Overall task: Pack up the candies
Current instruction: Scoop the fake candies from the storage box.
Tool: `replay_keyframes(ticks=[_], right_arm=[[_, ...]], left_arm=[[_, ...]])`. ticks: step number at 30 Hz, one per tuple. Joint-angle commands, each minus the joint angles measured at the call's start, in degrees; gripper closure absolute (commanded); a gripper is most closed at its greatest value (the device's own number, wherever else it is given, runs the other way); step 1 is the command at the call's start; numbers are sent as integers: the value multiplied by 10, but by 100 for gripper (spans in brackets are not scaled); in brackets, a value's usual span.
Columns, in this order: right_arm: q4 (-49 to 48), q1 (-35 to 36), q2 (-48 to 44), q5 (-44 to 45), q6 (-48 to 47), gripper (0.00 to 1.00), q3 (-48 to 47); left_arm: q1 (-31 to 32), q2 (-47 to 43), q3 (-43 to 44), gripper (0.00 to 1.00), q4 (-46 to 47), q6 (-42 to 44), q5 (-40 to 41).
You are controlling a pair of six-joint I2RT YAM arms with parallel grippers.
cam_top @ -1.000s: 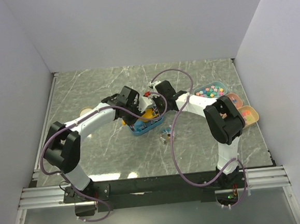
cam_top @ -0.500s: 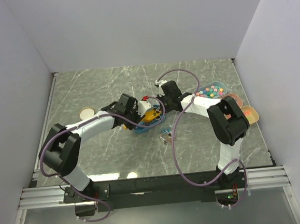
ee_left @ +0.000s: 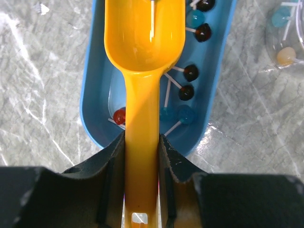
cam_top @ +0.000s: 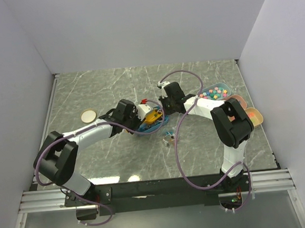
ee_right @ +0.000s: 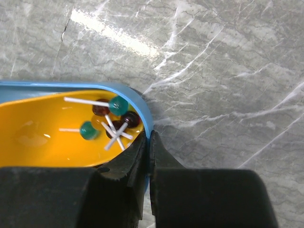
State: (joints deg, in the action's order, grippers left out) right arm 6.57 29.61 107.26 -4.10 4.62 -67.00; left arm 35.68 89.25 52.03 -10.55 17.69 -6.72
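Observation:
The candies are tiny lollipops, blue, dark and one red, on white sticks. Several lie in the blue tray [ee_left: 97, 71], such as a dark one [ee_left: 190, 72]. A few more [ee_right: 118, 105] lie in the yellow scoop [ee_left: 142, 42]. My left gripper [ee_left: 141, 142] is shut on the scoop's handle and holds the bowl over the tray. My right gripper [ee_right: 148, 137] is shut on the blue tray's rim [ee_right: 142, 110]. In the top view the tray [cam_top: 156, 127], scoop [cam_top: 153, 117] and both grippers, left [cam_top: 141, 116] and right [cam_top: 163, 112], meet at the table's middle.
A small clear container [cam_top: 169, 137] with a blue and a pale yellow sweet [ee_left: 286, 55] stands just near-right of the tray. A round lid [cam_top: 88, 116] lies at the left. Trays of pastel sweets [cam_top: 214, 93] and orange-red sweets [cam_top: 253, 116] sit at the right edge.
My left arm has barely moved, the scoop still over the tray. My right gripper has shifted slightly right and stays on the rim.

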Motion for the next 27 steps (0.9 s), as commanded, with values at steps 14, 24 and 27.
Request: replay_keyframes(ticks=[14,24,27], right_arm=[[1,-6,-56,-11,6,62,-9],[10,-8,-105,5,7,46,4],[10,-13,-130,10,14,41,17]], left_arm=[[-10,-52,-36,99,67,-6,-12],[-12,-86,-41,99,57,-3,-19],[-11,-101,-43,99,42,0,-23]])
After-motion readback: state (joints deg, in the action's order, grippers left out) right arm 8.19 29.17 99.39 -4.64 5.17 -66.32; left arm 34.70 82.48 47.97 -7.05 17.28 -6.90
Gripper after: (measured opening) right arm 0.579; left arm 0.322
